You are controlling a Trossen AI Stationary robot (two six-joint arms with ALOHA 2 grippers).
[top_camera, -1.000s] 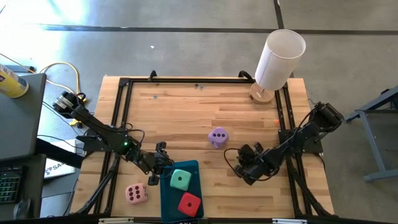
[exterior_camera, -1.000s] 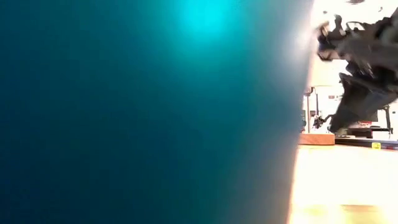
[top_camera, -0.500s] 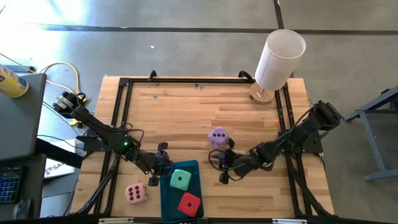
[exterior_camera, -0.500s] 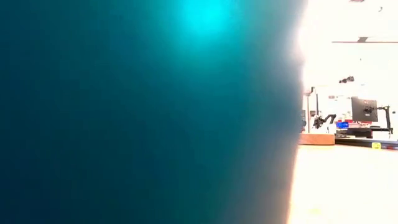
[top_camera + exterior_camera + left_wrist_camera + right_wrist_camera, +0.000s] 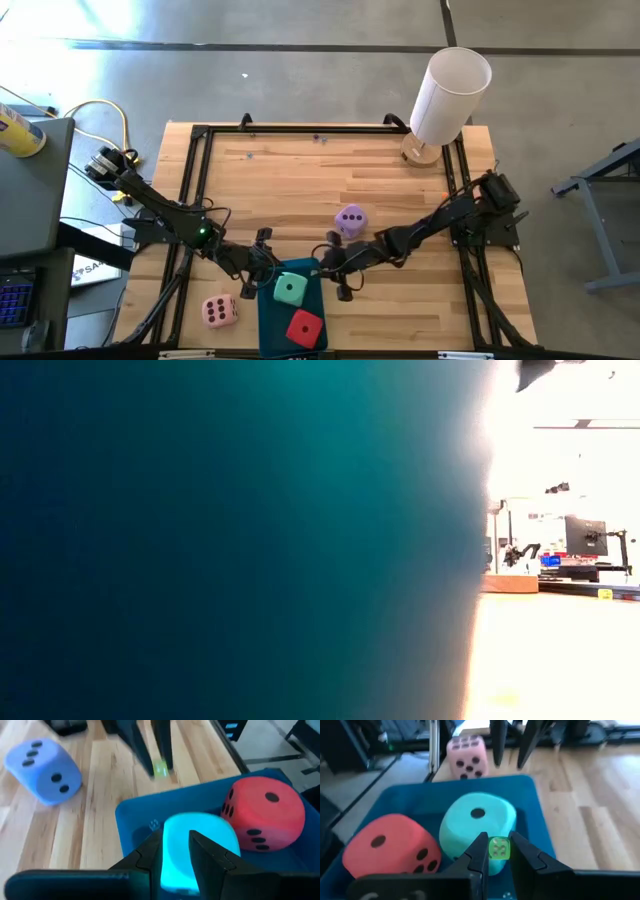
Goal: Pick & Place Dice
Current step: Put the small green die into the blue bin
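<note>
A flat teal tray [image 5: 272, 322] lies at the table's near edge. The mint green die [image 5: 290, 290] and the red die [image 5: 305, 327] rest in it. The pale pink die [image 5: 220, 311] sits on the wood left of the tray, and the lilac die [image 5: 350, 220] rests farther back, right of centre. My left gripper [image 5: 262, 268] hovers at the tray's left far corner, open by a narrow gap [image 5: 175, 837], with the mint die [image 5: 200, 845] just ahead. My right gripper [image 5: 328, 268] is at the tray's right far corner, shut on a small translucent green die [image 5: 499, 848]. My right gripper pinches the small green die [image 5: 499, 848] between its two fingertips [image 5: 481, 847], one on each side face. The fingers slant in from the table's right. The die is lifted clear, over the tray's right edge and in front of the mint die [image 5: 477, 822].
The tray's wall [image 5: 200, 540] blocks most of the low view. A white cylinder on a wooden base [image 5: 450, 85] stands at the far right corner. Black frame rails [image 5: 200, 150] border the table. Bare wood lies between the lilac die and the far rail.
My right gripper has travelled toward the table's left, from right of centre to the tray's right far corner, and its arm has stretched out low over the wood. It has also mostly left the low view. My left gripper has barely moved and the large dice have kept still.
</note>
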